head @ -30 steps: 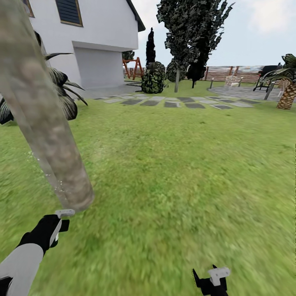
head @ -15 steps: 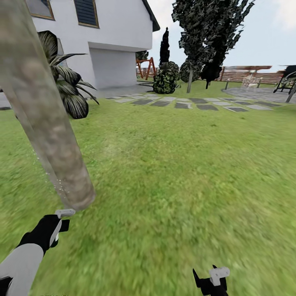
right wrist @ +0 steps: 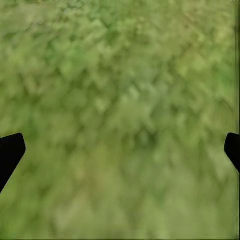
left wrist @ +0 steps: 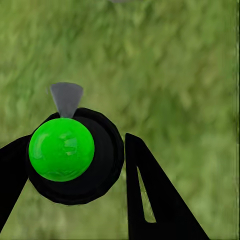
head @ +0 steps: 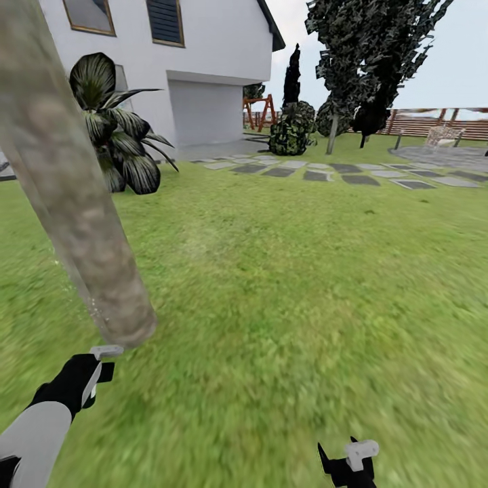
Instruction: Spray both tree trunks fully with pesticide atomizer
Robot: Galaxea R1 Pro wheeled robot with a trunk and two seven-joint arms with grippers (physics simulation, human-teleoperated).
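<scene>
left jaws (left wrist: pixel 75 165) pinch the pesticide atomizer (left wrist: pixel 75 155), one black finger on each side of its round black body. seen end-on in the left wrist view: bright green cap toward the camera, grey nozzle (left wrist: pixel 66 97) sticking out past the body over the grass (left wrist: pixel 180 75). long axis runs along the fingers, away from the wrist. in the head view the left gripper (head: pixel 88 376) sits low at the left, just beside the base of the tree trunk (head: pixel 74 203); touching or not, cannot tell. trunk is thick, mottled beige-grey, leaning across the left of the view, foot planted in the lawn. a few pale specks along the lower left edge of the trunk.

right jaws (right wrist: pixel 120 150) spread wide, fingertips at opposite edges of the right wrist view, only blurred grass between. right gripper (head: pixel 352 464) low at the right in the head view, well apart from the trunk.

far off: white house (head: pixel 203 61), palm-like plant (head: pixel 122 135), grey stepping stones (head: pixel 325 173), second tree (head: pixel 369 54), brown slat fence (head: pixel 440 122).
</scene>
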